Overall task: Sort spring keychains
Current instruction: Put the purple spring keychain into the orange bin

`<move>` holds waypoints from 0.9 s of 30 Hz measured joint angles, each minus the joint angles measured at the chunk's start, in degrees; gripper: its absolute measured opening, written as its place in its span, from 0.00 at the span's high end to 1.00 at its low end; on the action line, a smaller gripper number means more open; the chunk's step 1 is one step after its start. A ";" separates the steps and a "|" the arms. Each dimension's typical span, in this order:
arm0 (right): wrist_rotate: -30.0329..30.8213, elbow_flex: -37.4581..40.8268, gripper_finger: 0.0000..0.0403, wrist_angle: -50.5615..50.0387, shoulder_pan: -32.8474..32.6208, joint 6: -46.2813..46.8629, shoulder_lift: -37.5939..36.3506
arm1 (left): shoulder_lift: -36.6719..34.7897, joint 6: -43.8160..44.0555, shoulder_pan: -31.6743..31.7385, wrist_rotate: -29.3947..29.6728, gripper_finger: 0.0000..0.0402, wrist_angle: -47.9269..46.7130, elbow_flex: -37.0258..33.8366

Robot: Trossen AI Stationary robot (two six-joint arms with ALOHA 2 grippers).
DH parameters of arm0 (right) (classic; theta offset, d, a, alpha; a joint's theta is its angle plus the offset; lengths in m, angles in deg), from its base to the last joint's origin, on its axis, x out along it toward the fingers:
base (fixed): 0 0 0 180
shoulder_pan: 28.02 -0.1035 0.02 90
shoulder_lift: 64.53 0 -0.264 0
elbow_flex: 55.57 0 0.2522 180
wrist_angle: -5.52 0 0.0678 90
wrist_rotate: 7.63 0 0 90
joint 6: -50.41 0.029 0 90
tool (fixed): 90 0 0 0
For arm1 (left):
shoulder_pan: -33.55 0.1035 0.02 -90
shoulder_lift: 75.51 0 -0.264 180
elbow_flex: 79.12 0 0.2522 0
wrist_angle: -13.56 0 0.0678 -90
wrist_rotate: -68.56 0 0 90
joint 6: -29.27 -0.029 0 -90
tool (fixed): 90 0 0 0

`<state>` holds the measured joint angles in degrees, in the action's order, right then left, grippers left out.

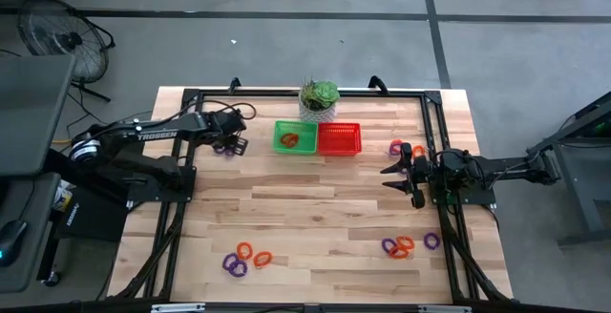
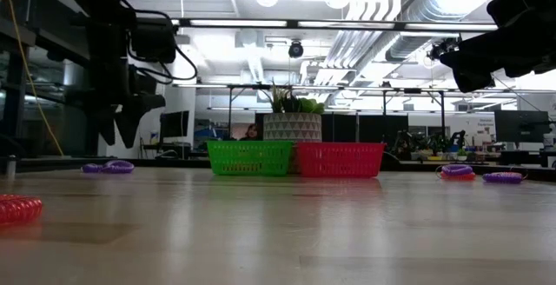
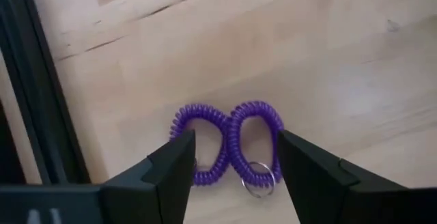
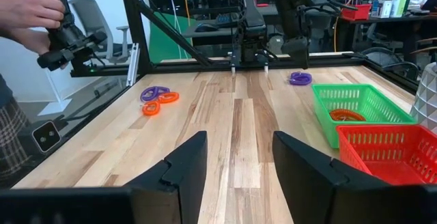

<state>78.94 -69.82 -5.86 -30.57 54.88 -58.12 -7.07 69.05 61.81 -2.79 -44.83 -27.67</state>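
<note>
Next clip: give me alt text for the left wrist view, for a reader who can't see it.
Two purple spring keychains lie side by side, touching, on the light wooden table, framed between the open dark fingers of the left gripper. One coil carries a small metal ring. A black frame rail runs along one edge.

The only writing I can make out is the white word "TROSSEN" along the upper side of the left arm (image 1: 158, 137), seen from overhead. Nothing else carries lettering clear enough to read.
</note>
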 joint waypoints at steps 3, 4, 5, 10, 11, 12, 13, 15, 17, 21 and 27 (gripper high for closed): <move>0.00 -0.01 0.61 0.01 0.00 0.00 0.00 | 1.61 -3.25 0.03 0.12 0.49 1.39 0.00; 0.00 0.00 0.61 0.00 0.00 0.00 0.00 | 2.30 -4.45 0.02 0.11 0.49 1.67 0.00; 0.01 -0.01 0.61 0.02 0.00 0.00 0.00 | 2.81 -5.58 -0.16 0.11 0.49 1.67 0.00; 0.00 0.00 0.60 0.02 0.00 0.00 0.00 | 5.30 -12.67 -0.15 0.03 0.49 3.02 0.00; 0.00 -0.02 0.60 0.02 0.00 0.00 0.00 | 5.72 -13.75 -0.14 0.06 0.49 3.19 0.00; 0.01 -0.01 0.60 0.02 0.00 -0.01 0.00 | 6.12 -14.54 -0.12 0.10 0.49 3.12 0.00; 0.00 0.00 0.60 0.02 0.00 0.00 0.00 | 6.50 -15.05 -0.10 0.09 0.49 3.19 -0.02; 0.00 0.00 0.60 0.02 0.00 0.00 0.00 | 7.37 -15.42 -0.10 0.13 0.49 4.01 0.00; 0.00 0.00 0.60 0.00 0.00 0.00 0.00 | 8.22 -15.55 -0.10 0.11 0.49 4.43 0.00; 0.01 -0.01 0.61 0.02 0.00 -0.01 0.00 | 10.20 -16.26 -0.10 0.22 0.49 5.33 0.00; 0.00 -0.01 0.61 0.02 0.00 0.00 0.00 | 11.73 -18.55 0.68 0.88 0.49 7.56 0.15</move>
<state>78.94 -69.84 -5.85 -30.57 54.88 -58.12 4.66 50.50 62.50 -1.91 -37.27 -27.52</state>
